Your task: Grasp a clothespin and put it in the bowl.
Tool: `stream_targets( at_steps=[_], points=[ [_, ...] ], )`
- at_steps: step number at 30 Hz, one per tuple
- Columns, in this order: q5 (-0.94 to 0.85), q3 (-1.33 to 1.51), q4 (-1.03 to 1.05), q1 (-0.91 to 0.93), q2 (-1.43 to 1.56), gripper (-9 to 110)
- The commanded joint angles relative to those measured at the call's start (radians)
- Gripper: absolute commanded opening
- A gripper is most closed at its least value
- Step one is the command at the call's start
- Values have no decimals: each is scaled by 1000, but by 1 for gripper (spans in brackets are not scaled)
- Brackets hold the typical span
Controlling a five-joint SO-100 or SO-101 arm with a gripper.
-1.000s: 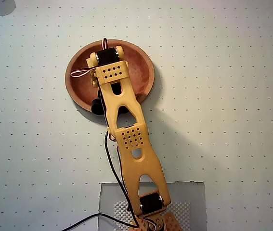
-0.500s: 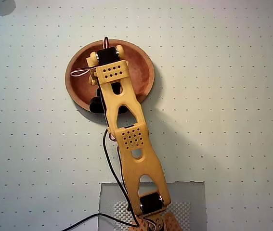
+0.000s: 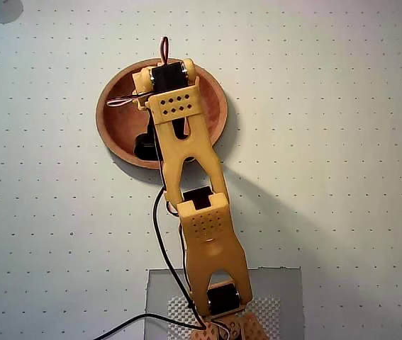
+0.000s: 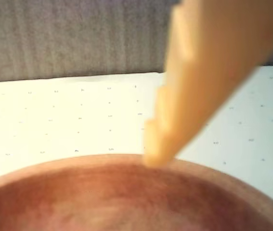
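A: Fingers — only one yellow finger (image 4: 175,130) shows in the wrist view, blurred, its tip over the far rim of the bowl (image 4: 126,192). Released or clenched: cannot tell.

B: Clothespin?

A: Not visible in either view. Overhead, the yellow arm (image 3: 193,184) reaches from the near edge over the bowl (image 3: 115,131) and covers its middle. Bowl sits slightly left of centre on the dotted table (image 3: 328,142).
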Motion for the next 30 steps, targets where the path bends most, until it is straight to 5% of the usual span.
stream_targets(
  at_steps=[1, 10, 18, 30],
  points=[
    [12, 63, 29, -5, 236, 24],
    [18, 373, 29, -8, 479, 24],
    [235, 551, 29, -9, 664, 23],
    [650, 781, 26, -8, 859, -4]
  ],
)
